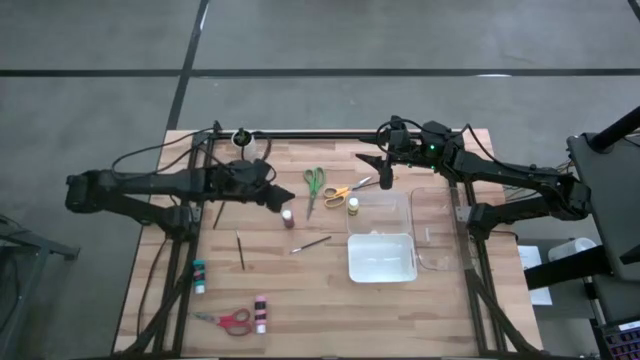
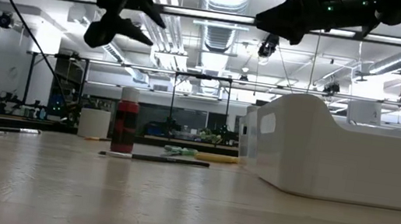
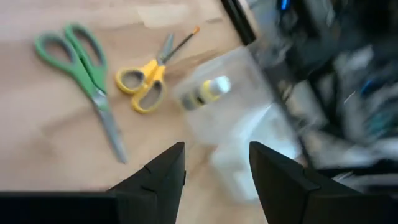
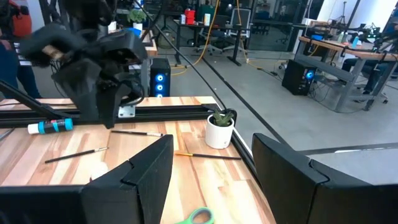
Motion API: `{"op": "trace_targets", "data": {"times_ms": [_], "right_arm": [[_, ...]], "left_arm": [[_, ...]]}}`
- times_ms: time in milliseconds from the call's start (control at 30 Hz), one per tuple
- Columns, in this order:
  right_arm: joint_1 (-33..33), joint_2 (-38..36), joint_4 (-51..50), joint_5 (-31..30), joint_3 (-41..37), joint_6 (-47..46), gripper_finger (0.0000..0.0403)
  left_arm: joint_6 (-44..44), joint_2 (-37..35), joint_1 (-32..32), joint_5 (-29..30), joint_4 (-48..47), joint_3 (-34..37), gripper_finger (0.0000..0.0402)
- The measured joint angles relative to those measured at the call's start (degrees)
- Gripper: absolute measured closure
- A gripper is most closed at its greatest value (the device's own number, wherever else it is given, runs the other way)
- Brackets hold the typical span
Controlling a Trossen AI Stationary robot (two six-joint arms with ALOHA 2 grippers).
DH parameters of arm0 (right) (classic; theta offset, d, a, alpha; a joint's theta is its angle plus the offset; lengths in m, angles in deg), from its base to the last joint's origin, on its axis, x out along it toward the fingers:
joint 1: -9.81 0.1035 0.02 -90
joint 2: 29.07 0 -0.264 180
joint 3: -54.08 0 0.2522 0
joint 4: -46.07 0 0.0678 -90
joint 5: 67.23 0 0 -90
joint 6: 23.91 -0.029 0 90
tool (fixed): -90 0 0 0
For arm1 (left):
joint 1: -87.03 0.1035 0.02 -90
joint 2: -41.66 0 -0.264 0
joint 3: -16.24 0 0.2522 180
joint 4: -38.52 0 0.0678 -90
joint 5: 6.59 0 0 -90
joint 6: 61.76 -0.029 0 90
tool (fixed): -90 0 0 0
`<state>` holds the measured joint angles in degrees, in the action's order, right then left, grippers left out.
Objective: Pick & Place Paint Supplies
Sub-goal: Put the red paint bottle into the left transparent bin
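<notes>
Red paint bottle (image 1: 288,217) stands upright on the table (image 1: 300,300), long axis vertical — just ahead of and under the left gripper (image 1: 282,196), fingers spread, empty. Right gripper (image 1: 380,172) — also spread, seemingly empty — hovers farther off, above the yellow scissors (image 1: 340,192).

Red-and-black paint bottle (image 2: 126,121) stands upright; dark brush (image 2: 155,158), not touching it, lies flat.
</notes>
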<state>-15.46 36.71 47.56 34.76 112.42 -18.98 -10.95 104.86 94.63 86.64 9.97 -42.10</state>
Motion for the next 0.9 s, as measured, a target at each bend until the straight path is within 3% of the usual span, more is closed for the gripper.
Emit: {"op": "trace_targets", "data": {"times_ms": [367,600,733,900], "right_arm": [[0.0,0.0,0.0,0.0,0.0,0.0,0.0186],[0.0,0.0,0.0,0.0,0.0,0.0,0.0186],[0.0,0.0,0.0,0.0,0.0,0.0,0.0186],[0.0,0.0,0.0,0.0,0.0,0.0,0.0186]], "left_arm": [[-19.8,-0.1,0.1,2.7,-0.5,-0.5,0.0219],[-24.7,0.0,-1.1,0.6,-0.7,-0.9,0.0219],[-29.6,2.5,-1.2,-4.2,-2.4,-5.3,0.0219],[-35.4,8.9,-1.5,-6.3,-15.4,-14.8,0.0219]]}}
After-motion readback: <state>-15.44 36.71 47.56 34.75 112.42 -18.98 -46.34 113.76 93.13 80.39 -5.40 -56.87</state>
